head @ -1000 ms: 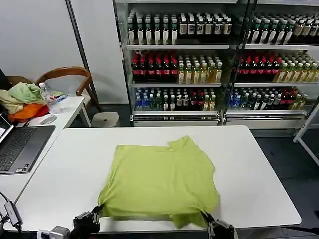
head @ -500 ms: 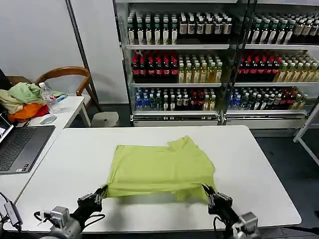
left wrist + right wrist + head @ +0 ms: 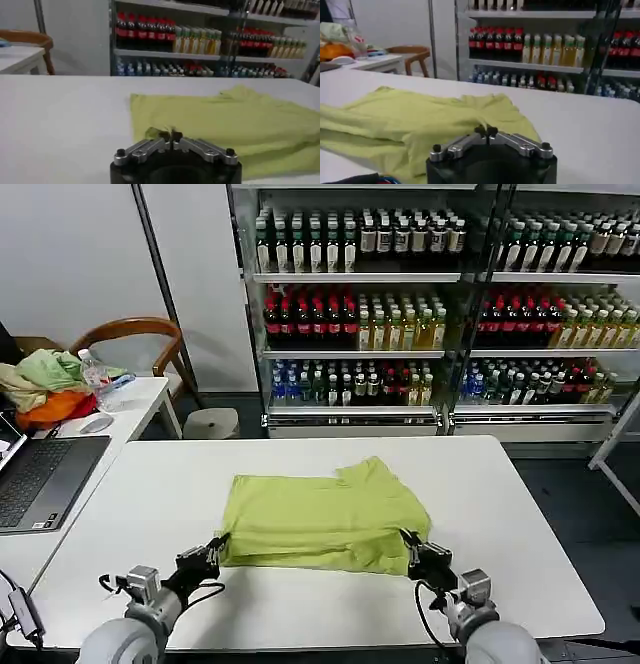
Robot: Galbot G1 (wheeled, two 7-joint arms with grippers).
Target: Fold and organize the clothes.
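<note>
The T-shirt [image 3: 325,519] lies partly folded on the white table [image 3: 520,514]. The left gripper [image 3: 214,552] and the right gripper [image 3: 412,551] each pinch one near corner, jaws closed on fabric.

T-shirt [image 3: 325,519] lies mid-table [image 3: 520,514], left gripper [image 3: 214,550] and right gripper [image 3: 412,552] at its near corners

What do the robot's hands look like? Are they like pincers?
Yes, a bit like pincers. The left gripper and right gripper are small black claws at the end of grey, rounded arms, with thin black cables looping beside them. Up close, the left gripper has two silvery metal links with black bolts, set on a round black body, ending in dark fingertips. The right gripper looks the same.
</note>
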